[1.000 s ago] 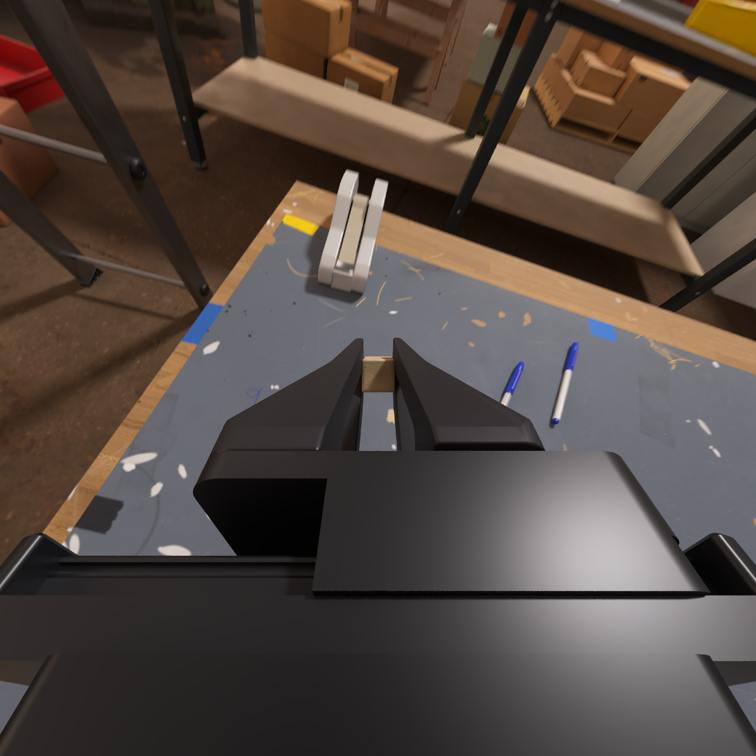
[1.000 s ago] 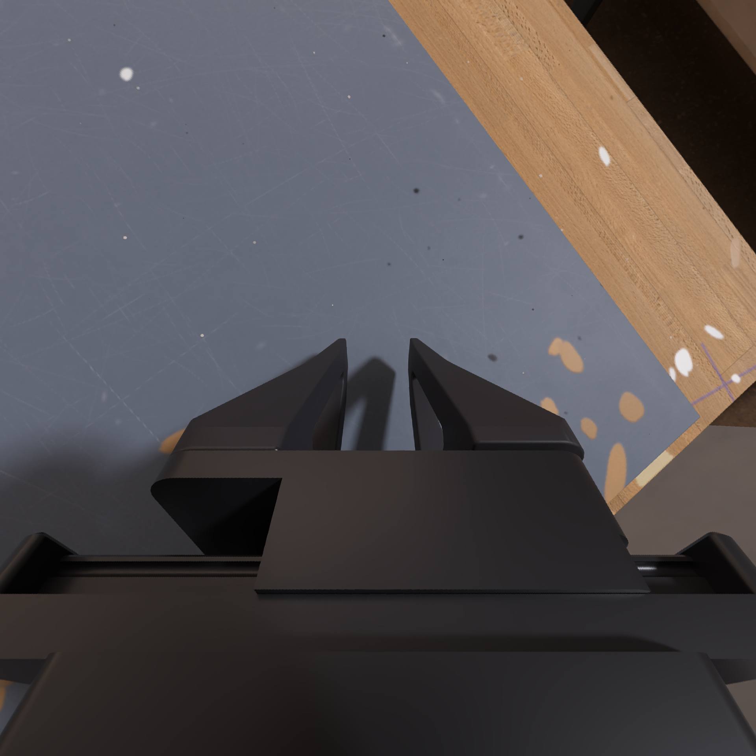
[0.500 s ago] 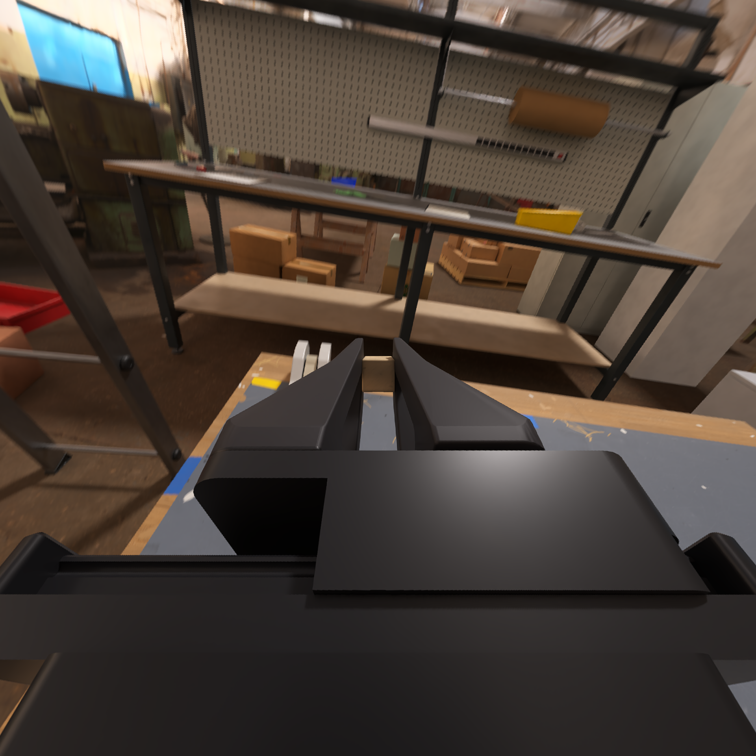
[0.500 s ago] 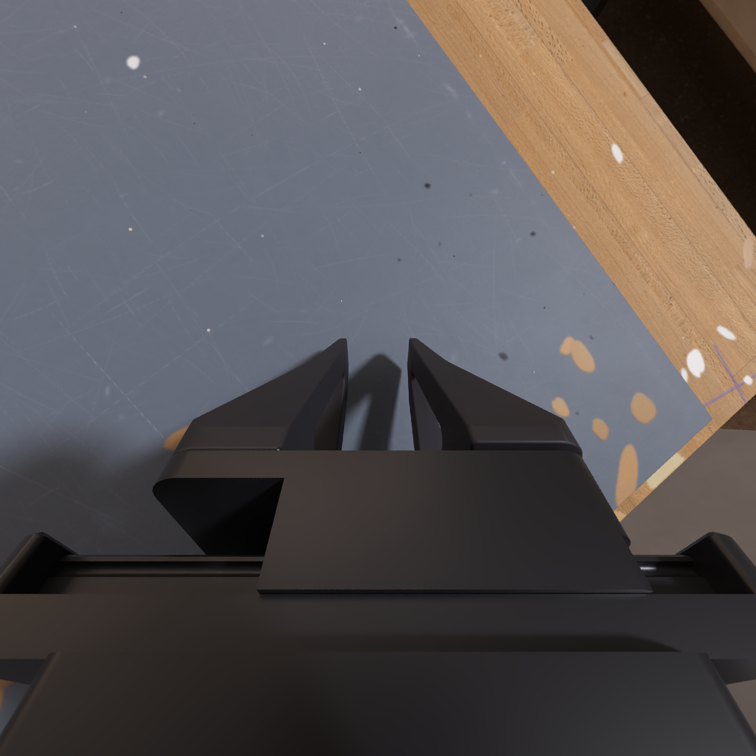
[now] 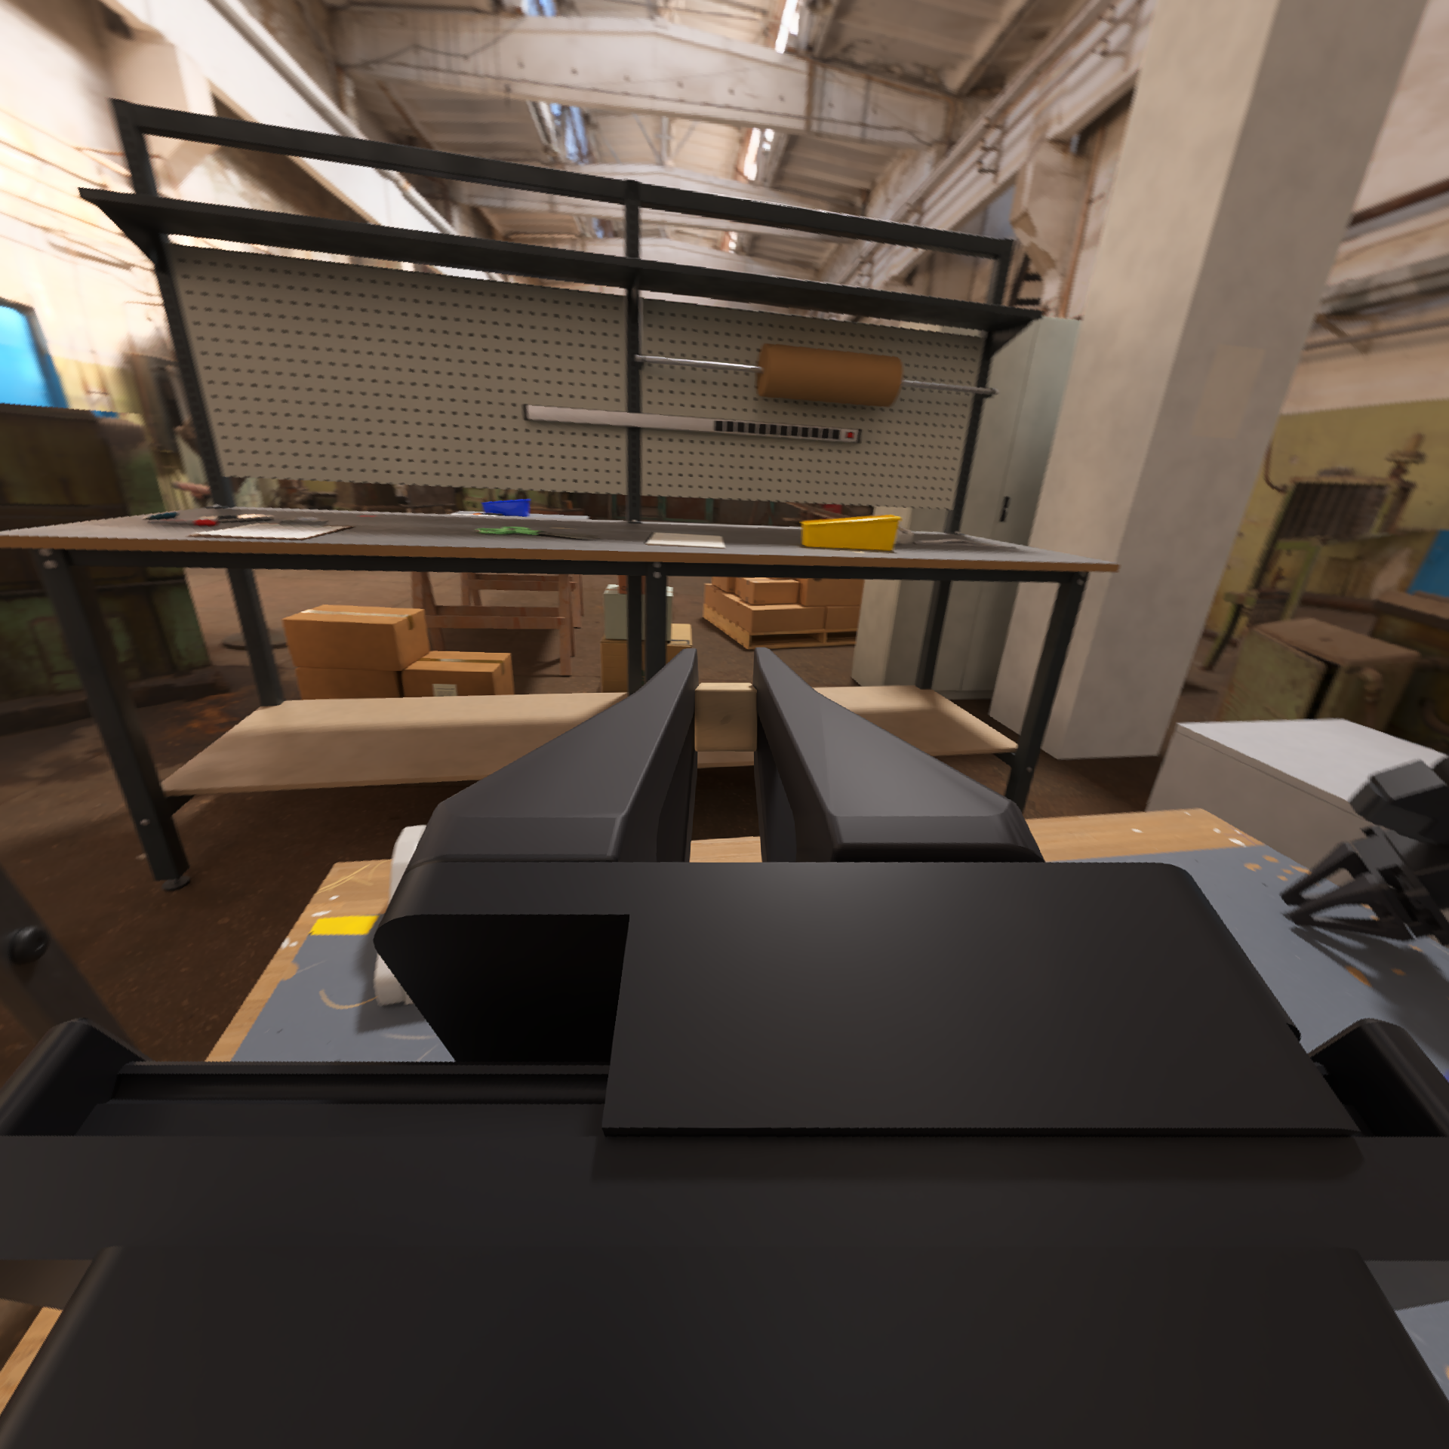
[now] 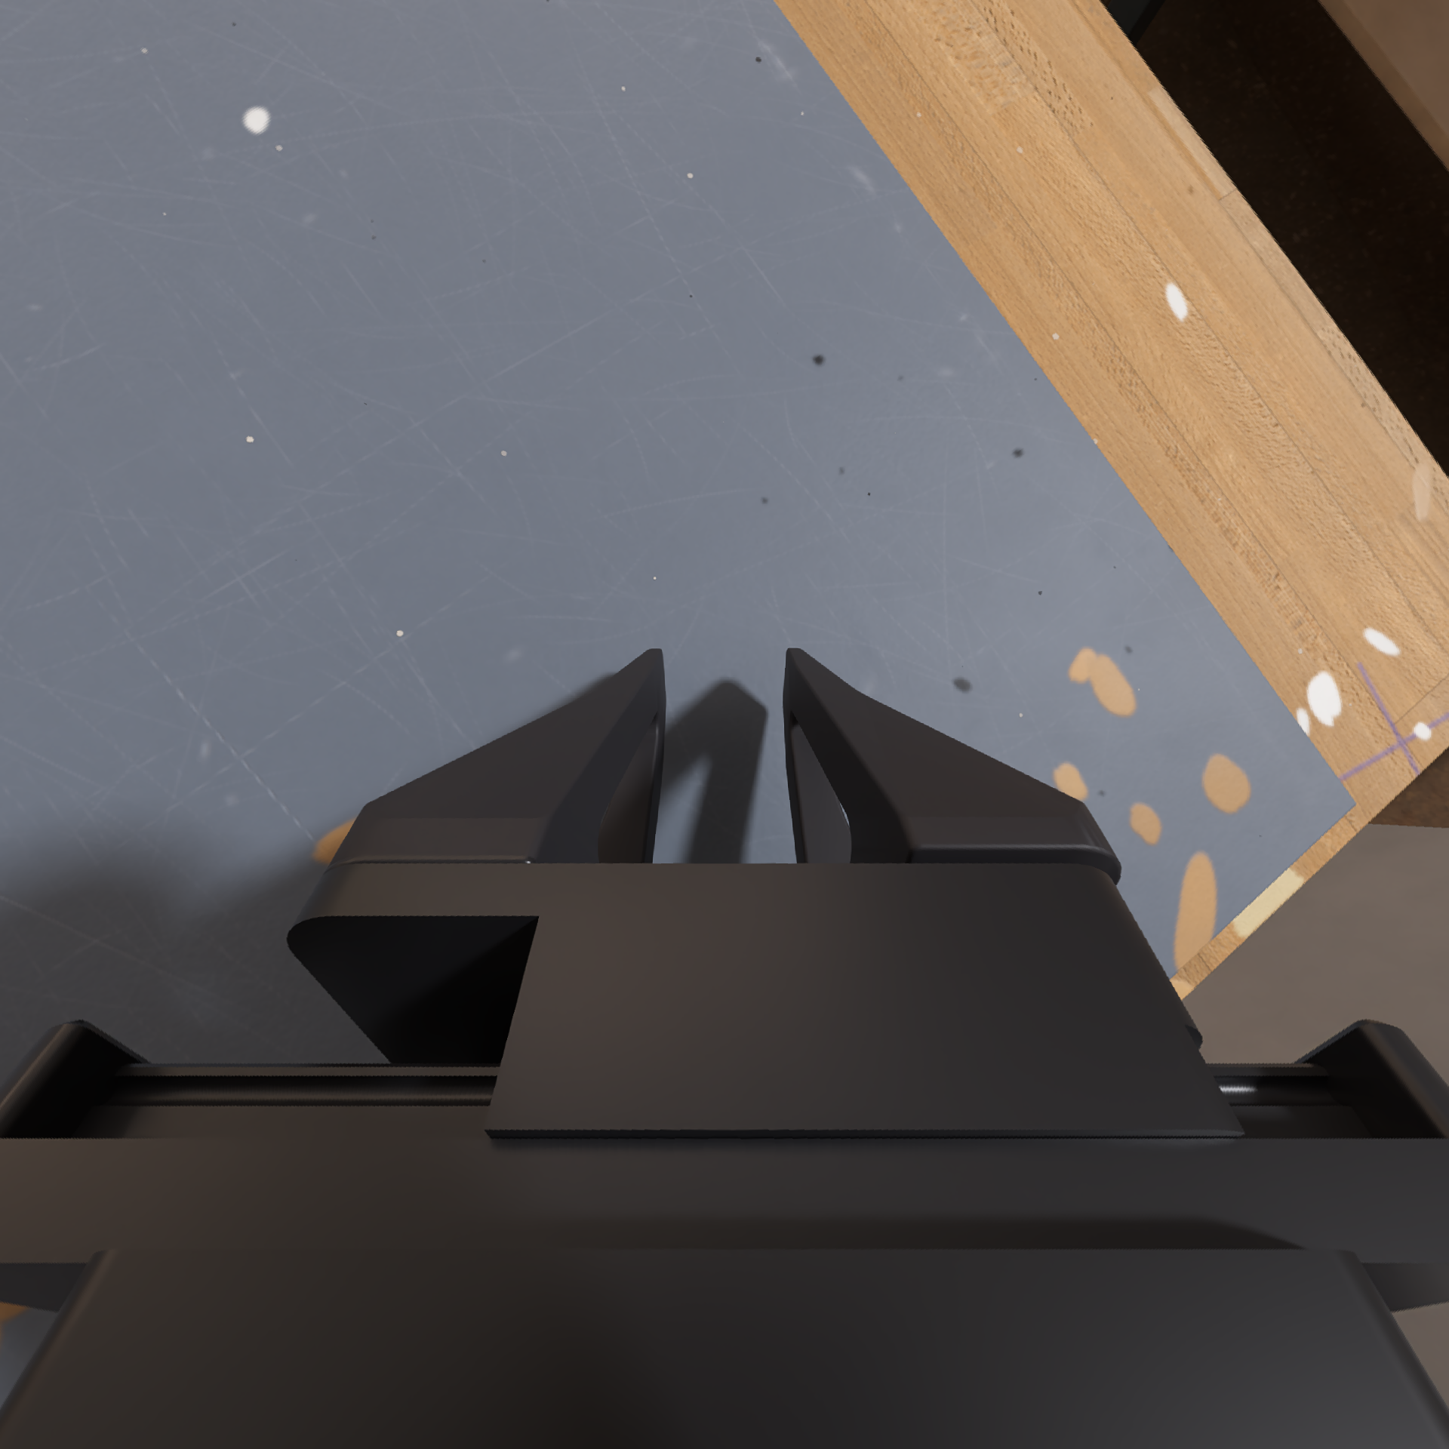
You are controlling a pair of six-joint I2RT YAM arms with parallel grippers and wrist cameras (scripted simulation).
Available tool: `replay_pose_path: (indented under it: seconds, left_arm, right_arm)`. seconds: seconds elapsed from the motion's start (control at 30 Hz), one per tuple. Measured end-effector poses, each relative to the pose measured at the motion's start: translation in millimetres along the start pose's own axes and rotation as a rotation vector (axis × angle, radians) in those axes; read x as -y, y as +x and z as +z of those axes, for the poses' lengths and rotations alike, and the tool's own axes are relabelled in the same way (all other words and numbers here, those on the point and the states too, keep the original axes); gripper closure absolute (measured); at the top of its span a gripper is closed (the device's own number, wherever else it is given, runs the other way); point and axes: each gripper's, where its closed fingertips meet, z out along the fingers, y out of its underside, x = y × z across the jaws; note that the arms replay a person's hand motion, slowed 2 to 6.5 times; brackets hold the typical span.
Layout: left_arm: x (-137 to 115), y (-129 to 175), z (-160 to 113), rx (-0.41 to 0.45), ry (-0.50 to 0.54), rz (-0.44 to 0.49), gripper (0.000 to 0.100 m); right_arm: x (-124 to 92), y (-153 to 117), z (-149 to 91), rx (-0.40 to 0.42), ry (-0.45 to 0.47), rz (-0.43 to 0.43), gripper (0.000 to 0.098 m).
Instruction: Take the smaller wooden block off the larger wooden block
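While left hand [image 5: 724, 690] grips smaller wooden block [image 5: 724, 715] aloft, right hand [image 6: 724, 674] hangs parted, empty, above grey mat [image 6: 392, 392].

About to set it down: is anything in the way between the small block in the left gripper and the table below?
Cannot tell fully. The left gripper holds the small block aloft, and its own body hides the table beneath. Only a white stand peeks out to its left.

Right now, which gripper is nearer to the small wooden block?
Left. The left gripper is shut on the small block, raised above the table. The right gripper is empty, over bare grey mat.
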Motion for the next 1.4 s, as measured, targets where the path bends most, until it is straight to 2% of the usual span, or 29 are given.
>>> replay_pose_path:
  seconds: [0.27,0.57,1.03,1.4]
  left_arm:
    - [-11,73,27,-0.177,-0.082,0.040,0.088]
    - [-61,153,57,-0.367,-0.246,0.010,0.088]
    - [-156,286,77,-0.709,-0.463,-0.231,0.088]
    - [-205,362,89,-0.905,-0.574,-0.429,0.088]
  right_arm:
    - [0,0,0,-0.005,0.002,-0.005,0.0718]
    - [1,0,0,-0.016,0.005,-0.015,0.0714]
    - [1,1,-1,-0.040,0.013,-0.040,0.0700]
    - [3,3,-2,-0.059,0.020,-0.061,0.0696]
